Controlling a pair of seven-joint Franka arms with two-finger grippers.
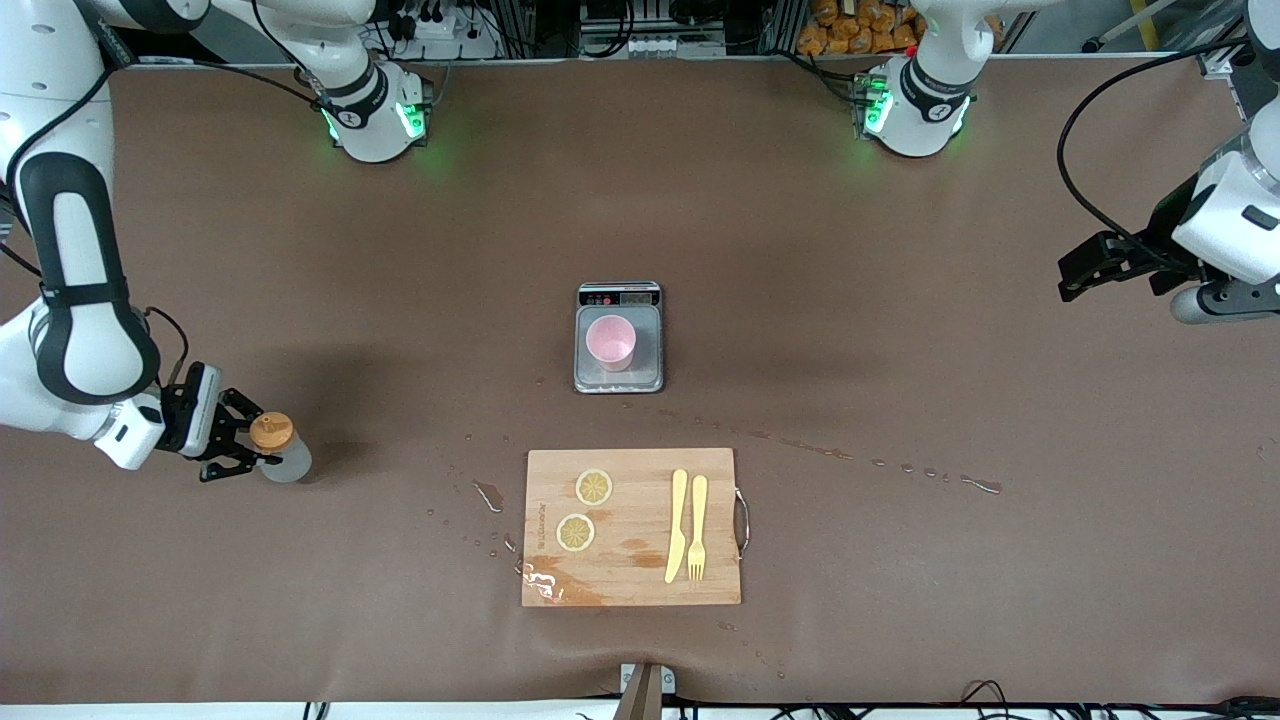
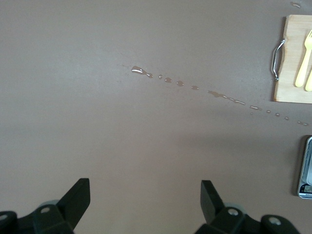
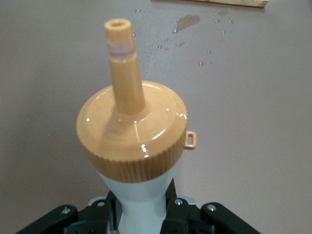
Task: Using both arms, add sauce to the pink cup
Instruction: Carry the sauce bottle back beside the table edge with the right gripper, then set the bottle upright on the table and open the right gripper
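Sauce (image 1: 280, 450) is held above the counter (image 1: 900, 400) at the right arm's end, orange nozzle pointing upward; in the right wrist view the ribbed orange cap and tapered spout fill the picture, with a small tab at the cap's rim. The body below the cap is translucent whitish-grey plastic. The right gripper (image 1: 243, 440) has its black fingers clamped on the bottle just under the cap.

Cup (image 1: 611, 342), pale pink, round-rimmed, sits upright on the scale (image 1: 619, 372) at mid-counter, well apart from the bottle; what is inside it cannot be told. The scale has a metal plate and a dark display strip on its edge farther from the front camera.

Nearer the front camera lies a wooden board (image 1: 632, 575) with a metal handle; on it are two lemon slices (image 1: 594, 487), and a yellow knife (image 1: 677, 525) and fork (image 1: 697, 527) side by side. Droplets (image 1: 905, 467) trail across the brown counter, and a wet patch shines on the board's corner.

The left gripper (image 1: 1075, 280) hangs over bare counter at the left arm's end, jaws wide apart, holding nothing, waiting
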